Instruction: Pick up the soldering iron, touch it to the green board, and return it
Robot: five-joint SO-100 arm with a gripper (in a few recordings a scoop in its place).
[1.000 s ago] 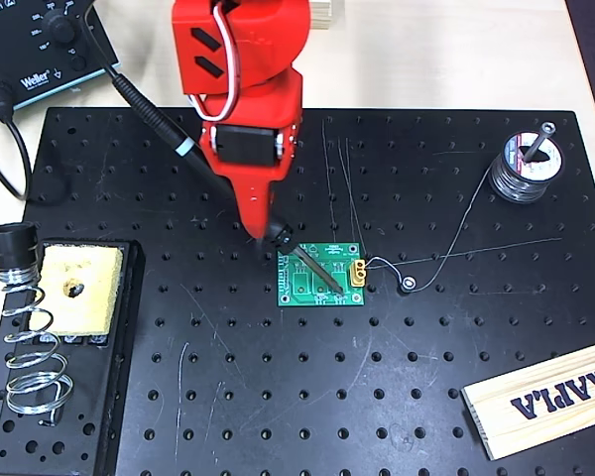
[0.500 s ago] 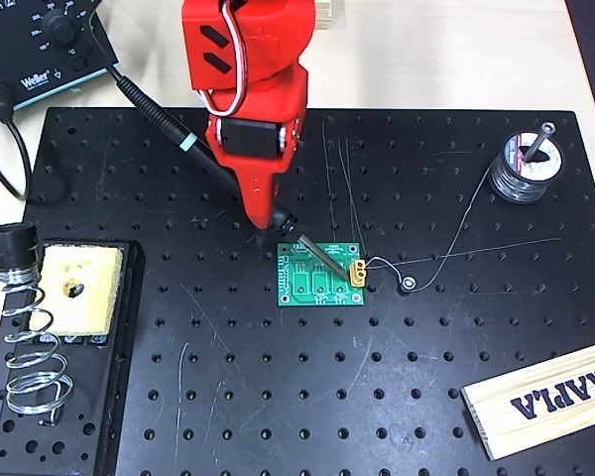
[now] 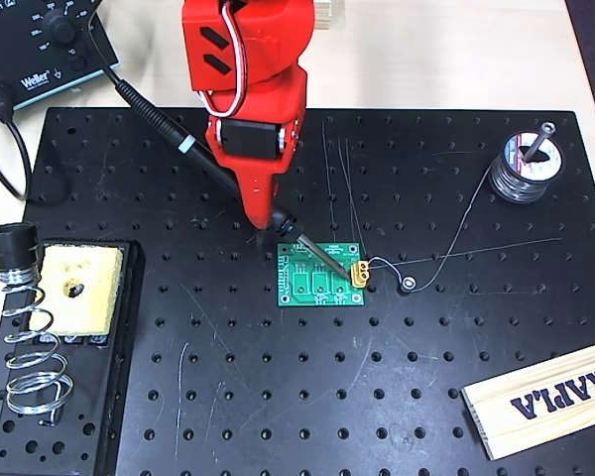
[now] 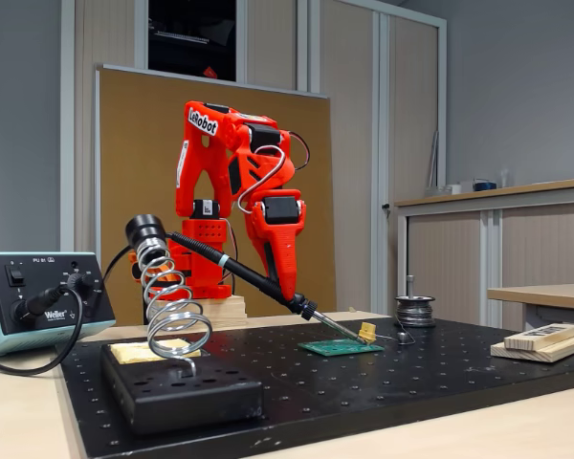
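Soldering iron (image 3: 240, 198) held slanted, handle high toward the plate's far-left corner, tip low, so only the tip meets the green board (image 3: 322, 276), mid-plate, by its yellow connector (image 3: 359, 273). Gripper (image 3: 268, 223) clamped on the iron near its collar. Arm reaches forward and down from the plate's far edge, wrist pitched steeply.

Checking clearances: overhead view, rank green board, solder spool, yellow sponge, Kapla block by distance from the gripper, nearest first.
From the gripper:
1. Green board, just below-right.
2. Yellow sponge, on the stand at left.
3. Solder spool, upper right; close to the sponge's distance, slightly farther.
4. Kapla block, lower right corner.
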